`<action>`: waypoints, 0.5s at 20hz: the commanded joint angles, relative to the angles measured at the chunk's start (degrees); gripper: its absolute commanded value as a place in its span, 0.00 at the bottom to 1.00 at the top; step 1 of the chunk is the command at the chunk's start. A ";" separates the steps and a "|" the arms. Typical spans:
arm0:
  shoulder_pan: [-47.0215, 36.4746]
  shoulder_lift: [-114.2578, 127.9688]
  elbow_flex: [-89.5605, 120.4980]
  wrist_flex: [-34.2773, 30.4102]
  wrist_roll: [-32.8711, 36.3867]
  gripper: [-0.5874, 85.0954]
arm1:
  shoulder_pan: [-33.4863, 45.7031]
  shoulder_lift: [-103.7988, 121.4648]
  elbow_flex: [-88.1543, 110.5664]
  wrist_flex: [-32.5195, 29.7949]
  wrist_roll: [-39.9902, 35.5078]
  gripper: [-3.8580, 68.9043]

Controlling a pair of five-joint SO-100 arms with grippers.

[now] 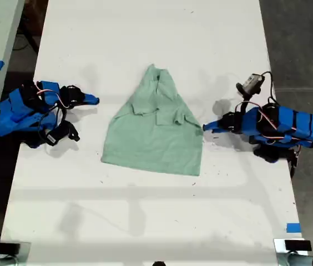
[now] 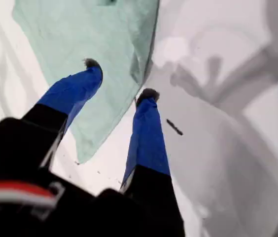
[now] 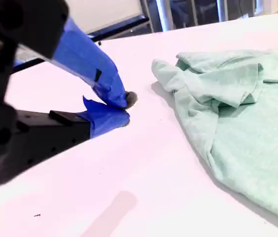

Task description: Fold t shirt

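My first gripper (image 2: 120,79) has its two blue fingers (image 2: 75,91) spread apart, dark tips showing. One tip sits over the pale green t shirt (image 2: 89,34), the other over the white table (image 2: 227,163) just off the cloth's edge. Contact with cloth: can't tell. Shirt edge runs between the tips, slightly lifted with a shadow beneath. Small dark speck (image 2: 174,127) on the table beside the second finger. Grey arm shadows cross the table.

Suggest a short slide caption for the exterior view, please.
Mint t shirt lies partly folded on a white table between two blue arms.
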 commanded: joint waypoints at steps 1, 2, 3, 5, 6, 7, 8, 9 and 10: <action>-0.70 0.26 -0.44 0.09 -0.97 0.00 | -5.27 0.26 1.14 -4.57 3.52 0.29; -0.70 0.26 -0.44 0.09 -0.88 0.00 | -6.86 0.09 1.05 -5.10 4.39 0.28; -0.70 0.26 -0.44 0.09 -0.88 0.00 | -7.82 -0.88 0.26 -5.10 4.57 0.28; -0.70 0.26 -0.44 0.00 -0.97 0.00 | -2.55 -10.28 -10.72 3.52 -0.44 0.28; -0.79 0.26 -0.44 0.00 -0.88 0.00 | 1.14 -17.93 -18.98 7.82 -4.04 0.27; -0.79 0.26 -0.44 0.09 -0.97 0.00 | 2.37 -25.93 -26.19 9.32 -6.59 0.27; -0.70 0.26 -0.44 0.09 -0.97 0.00 | 0.88 -34.37 -31.38 8.96 -6.86 0.27; -0.88 0.26 -0.44 0.09 -0.97 0.00 | -2.29 -43.42 -34.28 7.12 -4.75 0.27; -0.97 0.26 -0.44 0.09 -0.97 0.00 | -5.89 -50.89 -34.89 4.75 -0.79 0.27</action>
